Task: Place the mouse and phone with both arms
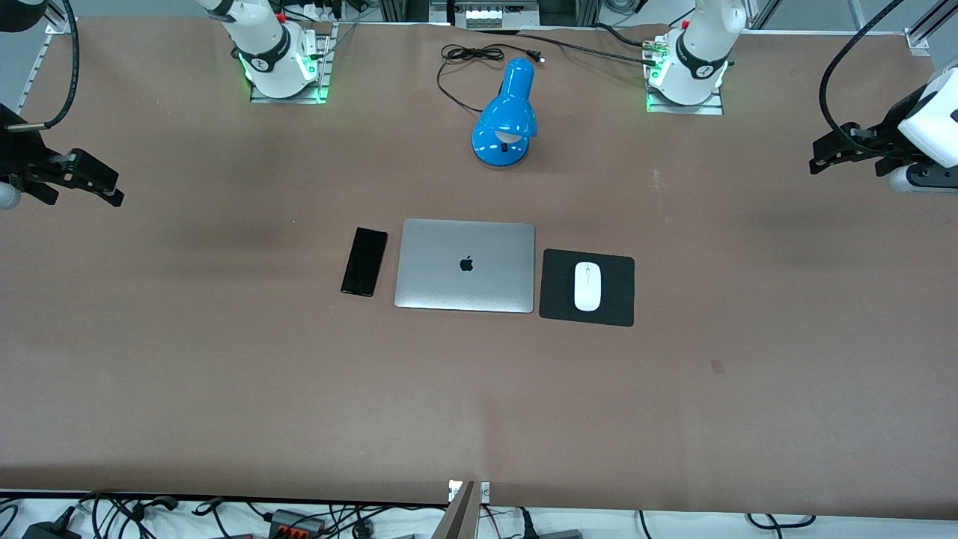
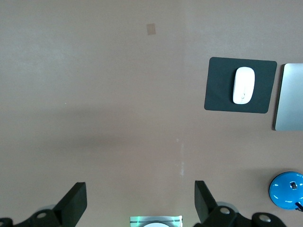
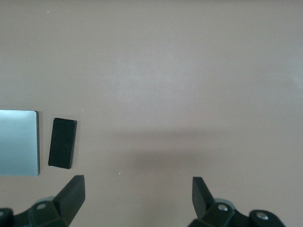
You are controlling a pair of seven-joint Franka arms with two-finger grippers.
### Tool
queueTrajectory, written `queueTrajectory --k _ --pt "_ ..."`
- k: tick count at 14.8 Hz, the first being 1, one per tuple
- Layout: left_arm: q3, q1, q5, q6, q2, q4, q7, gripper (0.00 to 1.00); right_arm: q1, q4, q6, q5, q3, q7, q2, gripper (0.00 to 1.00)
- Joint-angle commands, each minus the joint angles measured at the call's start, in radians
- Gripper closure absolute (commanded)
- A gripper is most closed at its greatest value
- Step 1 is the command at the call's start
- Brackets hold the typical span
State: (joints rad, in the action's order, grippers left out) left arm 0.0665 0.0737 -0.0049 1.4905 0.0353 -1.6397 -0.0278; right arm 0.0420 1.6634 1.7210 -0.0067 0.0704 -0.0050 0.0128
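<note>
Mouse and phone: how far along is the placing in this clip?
It looks finished. The mouse lies on the mouse pad, and the phone lies flat beside the closed laptop, toward the right arm's end. Nothing is in hand: the left tool and right tool are both open over bare table near its ends. Nothing visible remains.

Table (image 1: 224,389): phone (image 1: 364,262), laptop (image 1: 465,265), pad (image 1: 554,299), lamp (image 1: 505,114).
</note>
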Motion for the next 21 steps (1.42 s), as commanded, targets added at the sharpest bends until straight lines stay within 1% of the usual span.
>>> queueTrajectory --k 1,8,15,21 --pt "0.006 0.001 0.005 -0.013 0.000 0.018 -0.020 0.00 -0.098 -0.005 -0.009 -0.001 -0.087 -0.013 0.004 0.00" --pt "0.007 0.000 0.000 -0.015 0.000 0.018 -0.021 0.00 -0.093 0.001 -0.014 -0.007 -0.087 -0.013 0.007 0.00" --pt "0.006 0.000 -0.001 -0.012 0.000 0.018 -0.021 0.00 -0.093 0.013 -0.058 -0.006 -0.089 -0.015 0.016 0.00" --pt "0.006 0.001 -0.001 -0.010 0.000 0.018 -0.021 0.00 -0.093 0.012 -0.066 -0.001 -0.089 -0.015 0.021 0.00"
